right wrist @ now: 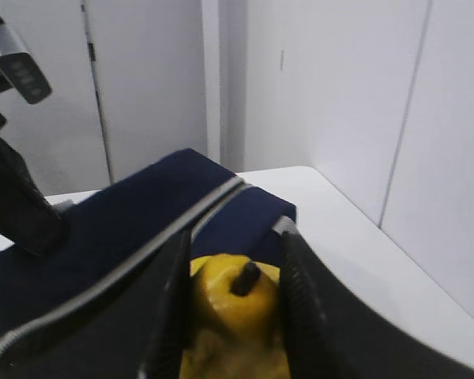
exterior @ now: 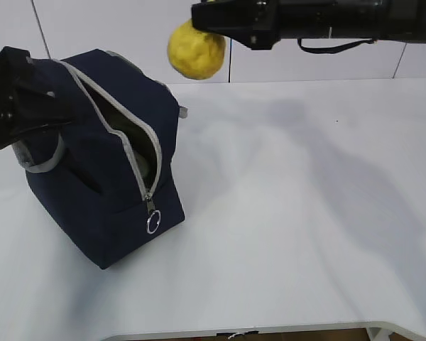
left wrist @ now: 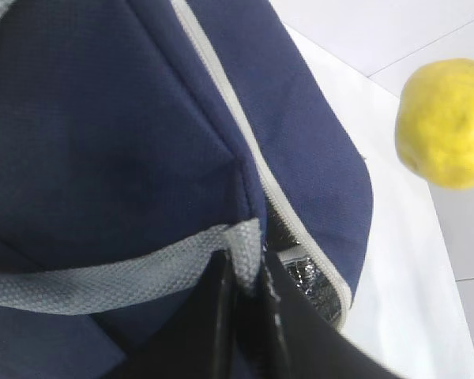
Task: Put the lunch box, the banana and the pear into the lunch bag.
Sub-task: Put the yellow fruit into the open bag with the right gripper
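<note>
- Right hand (right wrist: 233, 304) was pinching the pear (exterior: 196, 48), top centre, above the bag (exterior: 106, 156).
- Left hand (left wrist: 249, 316) was clamped on the bag's grey strap (left wrist: 103, 276), upper left, zipper (exterior: 138, 153) open.

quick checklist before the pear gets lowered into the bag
1. Grip on the bumpy yellow pear: ok, right gripper is shut on it, stem up.
2. Opening of the boxy navy fabric lunch bag: ok, grey zipper undone, silver lining visible.
3. Bag held: ok, left gripper pinches the fabric at the opening.
4. Pear over the opening: not ok, it hangs high, beside the bag's back top corner.
5. Room inside: cannot tell, the contents are hidden.
</note>
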You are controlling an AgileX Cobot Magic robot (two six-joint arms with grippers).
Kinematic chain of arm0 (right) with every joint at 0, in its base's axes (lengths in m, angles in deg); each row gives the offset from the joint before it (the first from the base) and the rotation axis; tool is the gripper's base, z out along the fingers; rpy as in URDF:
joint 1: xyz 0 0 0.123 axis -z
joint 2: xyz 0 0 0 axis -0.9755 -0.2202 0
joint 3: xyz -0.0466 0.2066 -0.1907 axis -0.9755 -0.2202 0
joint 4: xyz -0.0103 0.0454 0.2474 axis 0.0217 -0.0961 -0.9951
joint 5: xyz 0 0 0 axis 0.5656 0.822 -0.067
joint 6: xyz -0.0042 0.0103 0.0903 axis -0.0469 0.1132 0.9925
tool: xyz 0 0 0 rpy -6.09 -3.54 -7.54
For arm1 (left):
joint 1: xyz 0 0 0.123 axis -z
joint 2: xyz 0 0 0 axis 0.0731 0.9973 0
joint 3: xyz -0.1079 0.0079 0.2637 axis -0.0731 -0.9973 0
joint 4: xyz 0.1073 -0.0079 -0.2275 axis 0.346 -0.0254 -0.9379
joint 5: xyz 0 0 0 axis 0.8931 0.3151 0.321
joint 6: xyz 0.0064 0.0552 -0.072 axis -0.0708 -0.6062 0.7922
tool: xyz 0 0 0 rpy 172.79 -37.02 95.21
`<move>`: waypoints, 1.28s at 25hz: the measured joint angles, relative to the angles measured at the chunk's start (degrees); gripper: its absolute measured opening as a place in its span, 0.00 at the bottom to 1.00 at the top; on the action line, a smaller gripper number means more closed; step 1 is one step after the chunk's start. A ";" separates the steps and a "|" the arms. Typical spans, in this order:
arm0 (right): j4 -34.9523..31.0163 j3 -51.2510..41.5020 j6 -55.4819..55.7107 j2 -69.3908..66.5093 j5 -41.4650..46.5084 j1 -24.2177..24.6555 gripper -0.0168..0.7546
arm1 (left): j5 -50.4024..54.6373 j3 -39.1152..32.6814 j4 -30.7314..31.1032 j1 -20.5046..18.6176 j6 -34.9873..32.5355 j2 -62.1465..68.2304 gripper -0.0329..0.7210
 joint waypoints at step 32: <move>1.02 3.31 -4.85 -9.93 -18.42 -17.26 0.38 | 0.33 0.00 -0.44 0.00 0.00 0.00 0.05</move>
